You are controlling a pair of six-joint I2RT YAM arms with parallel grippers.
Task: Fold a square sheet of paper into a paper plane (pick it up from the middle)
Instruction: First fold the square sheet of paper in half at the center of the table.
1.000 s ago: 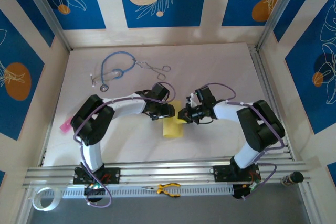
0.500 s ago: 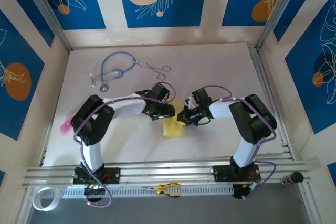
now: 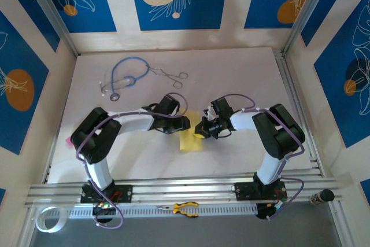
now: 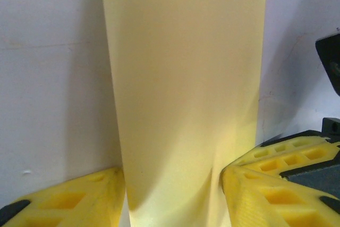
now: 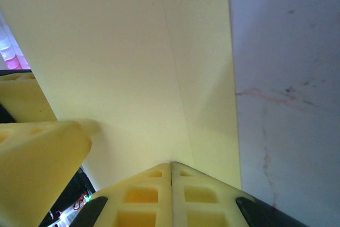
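Found left gripper with jaws parted, one yellow finger on either side of a pale-yellow strip of the sheet of paper. Could not tell from the left wrist view whether those fingers pressed the strip's edges or merely stood against them. Saw right gripper clenched, fingers meeting along a seam with nothing visible between, tips set low against the paper's surface near a faint crease. Noted, from above, both grippers facing each other low over the table, left one at the sheet's upper left edge, right one at the middle of its right edge. Located the sheet near the table's middle, just below the two grippers, lying as an upright rectangle rather than a full square. Further out, picked out a blue stethoscope and metal forceps side by side toward the far left of the table, well apart from the paper. Spotted a small pink object at the left edge beside the left arm. Beyond the near rail, marked yellow-handled pliers and a roll of tape.
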